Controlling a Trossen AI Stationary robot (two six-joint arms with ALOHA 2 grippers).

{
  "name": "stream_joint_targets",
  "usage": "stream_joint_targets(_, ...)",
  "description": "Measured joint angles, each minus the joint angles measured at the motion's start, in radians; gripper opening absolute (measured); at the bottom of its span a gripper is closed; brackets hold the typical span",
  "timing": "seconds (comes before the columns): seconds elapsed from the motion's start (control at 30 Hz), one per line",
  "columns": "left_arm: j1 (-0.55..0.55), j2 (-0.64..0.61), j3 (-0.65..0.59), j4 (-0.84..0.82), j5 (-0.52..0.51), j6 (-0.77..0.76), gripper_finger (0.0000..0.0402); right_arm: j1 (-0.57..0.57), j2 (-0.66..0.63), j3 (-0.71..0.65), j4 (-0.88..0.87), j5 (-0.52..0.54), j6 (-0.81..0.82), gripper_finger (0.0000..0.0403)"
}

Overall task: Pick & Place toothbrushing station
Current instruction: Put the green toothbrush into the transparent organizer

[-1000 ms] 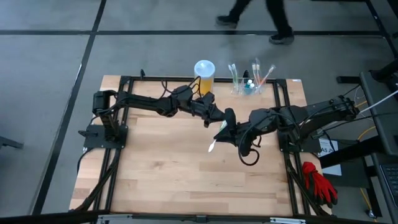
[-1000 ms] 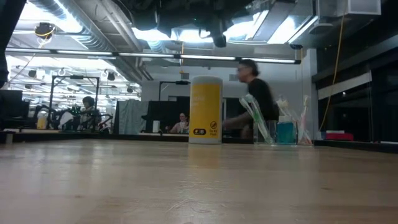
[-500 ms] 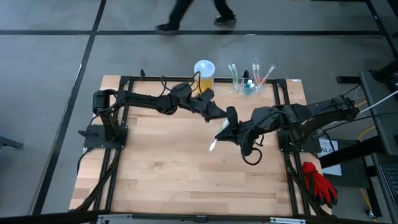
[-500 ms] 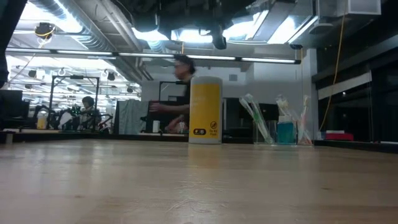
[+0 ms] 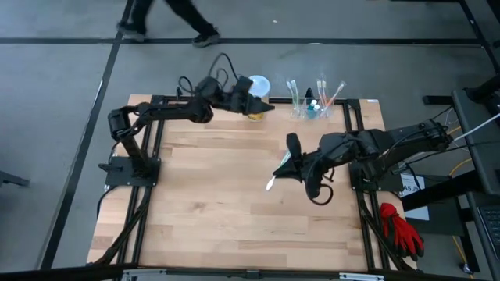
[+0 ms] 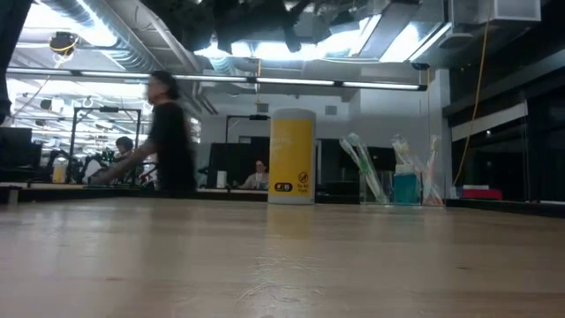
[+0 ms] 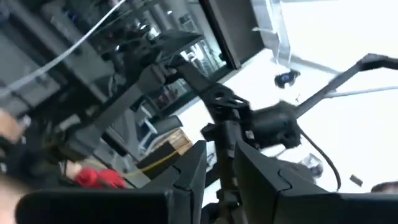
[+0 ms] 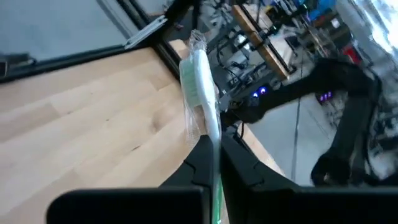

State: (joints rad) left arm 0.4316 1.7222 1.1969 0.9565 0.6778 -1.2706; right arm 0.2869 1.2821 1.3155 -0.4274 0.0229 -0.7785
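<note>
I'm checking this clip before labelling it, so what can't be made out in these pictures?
- Left hand, high view: too small to tell whether its fingers are open.
- Left wrist view: aimed at the ceiling, so no table shows.
- Low view: both hands are out of frame.
- Toothbrush in the right hand, right wrist view: handle cut off by the edge.

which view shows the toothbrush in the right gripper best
The right wrist view: the green toothbrush stands upright mid-frame, clamped in the right gripper, head pointing away. The high view shows it only as a small pale sliver over the table. The low and left wrist views miss it.
</note>
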Motion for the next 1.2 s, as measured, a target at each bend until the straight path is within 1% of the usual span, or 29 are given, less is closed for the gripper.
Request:
stream_joint_targets(0.13, 0.024, -0.070, 0.000, -0.001, 0.051, 0.082, 0.0073, -0.042, -0.045, 0.000, 0.009, -0.012, 0.071, 0.0012)
stream_joint_targets(0.2, 0.024, -0.113, 0.000, -0.062, 0.067, 0.138, 0.0069, -0.076, -0.079, 0.000, 0.017, -0.013, 0.084, 0.0012)
stream_joint_targets(0.3, 0.006, -0.191, 0.000, -0.255, 0.075, 0.280, 0.0061, -0.144, -0.119, -0.003, 0.026, -0.029, 0.094, 0.0012)
stream_joint_targets(0.37, -0.012, -0.251, 0.000, -0.419, 0.056, 0.398, 0.0054, -0.205, -0.140, -0.021, 0.072, -0.078, 0.114, 0.0012)
stream_joint_targets(0.4, -0.024, -0.280, 0.000, -0.499, 0.030, 0.458, 0.0051, -0.241, -0.147, -0.033, 0.108, -0.114, 0.121, 0.0012)
stream_joint_targets(0.5, -0.075, -0.356, -0.001, -0.694, -0.085, 0.611, 0.0041, -0.365, -0.162, -0.090, 0.229, -0.228, 0.163, 0.0012)
stream_joint_targets(0.6, -0.152, -0.423, -0.002, -0.794, -0.210, 0.715, 0.0032, -0.490, -0.164, -0.181, 0.401, -0.317, 0.245, 0.0012)
stream_joint_targets(0.7, -0.247, -0.477, -0.002, -0.870, -0.337, 0.786, 0.0024, -0.600, -0.165, -0.291, 0.612, -0.364, 0.346, 0.0012)
stream_joint_targets(0.8, -0.350, -0.514, -0.002, -0.935, -0.490, 0.830, 0.0018, -0.696, -0.173, -0.404, 0.846, -0.378, 0.462, 0.0012)
stream_joint_targets(0.9, -0.449, -0.545, -0.002, -0.992, -0.646, 0.856, 0.0013, -0.771, -0.189, -0.514, 1.002, -0.327, 0.554, 0.0012)
stream_joint_targets(1.0, -0.542, -0.561, -0.002, -1.045, -0.821, 0.866, 0.0008, -0.818, -0.195, -0.617, 1.134, -0.238, 0.637, 0.0011)
stream_joint_targets(1.1, -0.621, -0.569, -0.002, -1.092, -1.008, 0.865, 0.0003, -0.839, -0.196, -0.695, 1.214, -0.107, 0.675, 0.0011)
stream_joint_targets(1.2, -0.682, -0.571, -0.002, -1.134, -1.164, 0.855, 0.0003, -0.848, -0.196, -0.746, 1.221, 0.051, 0.666, 0.0011)
